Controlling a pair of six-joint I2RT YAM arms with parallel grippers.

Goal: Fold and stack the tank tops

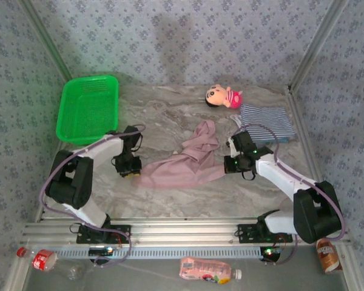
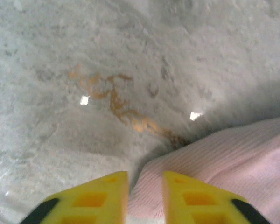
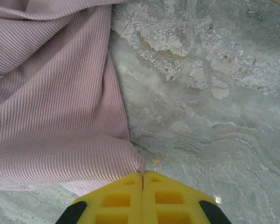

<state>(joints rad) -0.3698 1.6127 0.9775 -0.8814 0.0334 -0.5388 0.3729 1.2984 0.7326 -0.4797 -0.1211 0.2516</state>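
Lying crumpled btwn both arms, mauve tank top (image 1: 182, 163). R gripper (image 3: 143, 175) jaws together, pinching its corner; L gripper (image 2: 145, 179) jaws apart w/ its edge at the gap. Striped tank top (image 1: 267, 121) folded, far right.

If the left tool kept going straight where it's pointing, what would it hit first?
Probably the pink top: its edge lies right at the tip of the left tool, with the table just beneath. Depth is hard to judge.
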